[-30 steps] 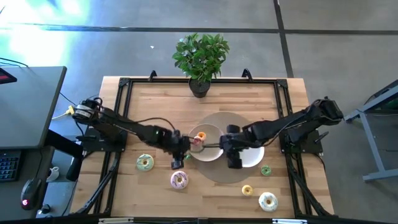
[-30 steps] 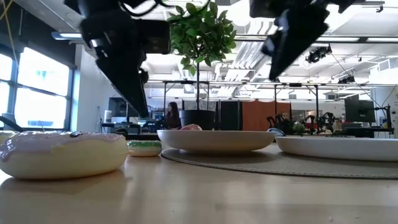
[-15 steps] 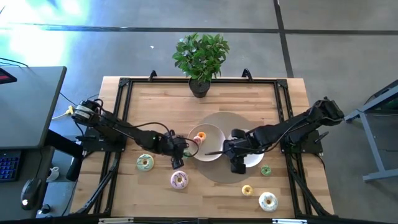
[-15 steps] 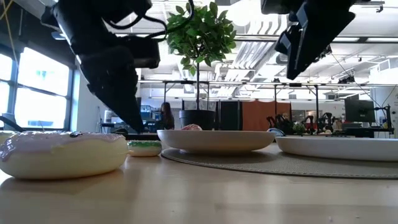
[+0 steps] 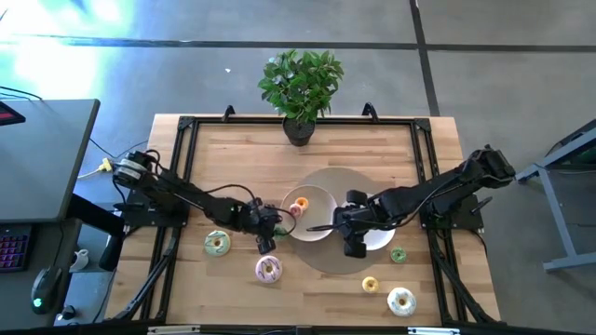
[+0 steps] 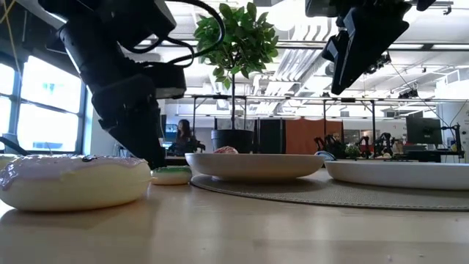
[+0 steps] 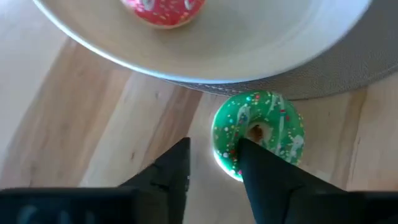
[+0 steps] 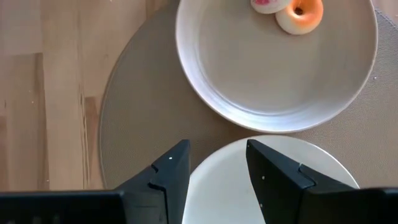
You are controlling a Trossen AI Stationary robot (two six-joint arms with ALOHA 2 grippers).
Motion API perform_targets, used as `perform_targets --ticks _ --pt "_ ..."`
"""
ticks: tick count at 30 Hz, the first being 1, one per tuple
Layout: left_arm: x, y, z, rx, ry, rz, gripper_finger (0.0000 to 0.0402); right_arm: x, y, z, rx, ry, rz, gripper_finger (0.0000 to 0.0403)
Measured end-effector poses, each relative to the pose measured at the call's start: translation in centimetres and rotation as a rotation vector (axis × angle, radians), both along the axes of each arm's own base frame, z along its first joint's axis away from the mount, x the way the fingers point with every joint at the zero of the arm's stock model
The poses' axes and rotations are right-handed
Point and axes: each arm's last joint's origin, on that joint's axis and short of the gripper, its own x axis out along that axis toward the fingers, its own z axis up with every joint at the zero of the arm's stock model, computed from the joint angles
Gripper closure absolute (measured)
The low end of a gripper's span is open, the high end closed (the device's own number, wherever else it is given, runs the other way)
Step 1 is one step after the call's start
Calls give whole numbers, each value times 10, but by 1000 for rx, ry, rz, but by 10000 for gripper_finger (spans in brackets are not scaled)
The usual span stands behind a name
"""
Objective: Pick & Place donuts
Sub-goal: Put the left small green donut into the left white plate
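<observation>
left hand: your left hand [image 7: 214,165] is low at the surface [image 5: 372,149], just off the left rim of the bowl [image 5: 310,212]. Fingers apart, straddling one side of the green donut's ring, 1 finger [image 7: 261,180] looks set at the hole; nothing clamped yet.
green donut: green donut [image 7: 258,134] lies flat on bare wood, right beside the edge of the round mat [image 5: 349,181], directly ahead of the fingers and touching or nearly so. In the low view it sits at the foot of the left arm [image 6: 171,174].
key relation: ring lies flat, no long axis, so you grip across 1 wall of the ring. The left hand is much nearer than the right; the bowl lies just beyond the donut.
right hand: your right hand [image 8: 214,165] hovers over the white plate [image 8: 273,180] next to the bowl, fingers apart, empty.
in bowl: 1 pink donut [image 8: 268,5] and 1 orange donut [image 8: 301,15], side by side.
still out: green-iced donut [image 5: 217,244], pink donut near front [image 5: 268,270], small green one [image 5: 399,254], yellow one [image 5: 371,284], white one [image 5: 401,301].
judgement: close on the ring wall next, then lift toward the bowl.
</observation>
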Motion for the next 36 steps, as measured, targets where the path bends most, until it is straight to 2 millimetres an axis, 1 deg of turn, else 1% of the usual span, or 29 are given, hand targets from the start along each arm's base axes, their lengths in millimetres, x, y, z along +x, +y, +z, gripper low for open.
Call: perform_targets --ticks 3,6,8,12,16,18,22,24,29,33,36 --pt "2 -1 -2 4 -4 -12 320 0 0 0 -9 -7 -5 249" --pt "3 -1 0 15 -3 -32 375 1 -1 0 -34 -17 -16 249" --pt "2 -1 6 20 3 -50 393 1 -1 0 -37 -18 -18 249" --pt "1 -1 30 7 3 -64 382 1 -1 1 -36 -20 -18 249" --pt "2 -2 45 29 11 -97 396 1 -1 1 -47 -27 -24 249" --pt "8 -3 55 40 -40 -123 396 2 -1 1 -47 -33 -25 249" --pt "15 -3 63 104 -83 -169 397 2 -1 1 -45 -39 -25 249" --pt "24 -1 63 115 -112 -174 399 2 -1 1 -46 -39 -25 249" --pt "37 9 51 106 -138 -142 399 2 -1 1 -45 -40 -25 249" --pt "45 18 36 60 -109 -152 398 2 -1 1 -45 -40 -25 249" --pt "50 22 24 63 -79 -180 392 3 -1 1 -45 -41 -25 249"
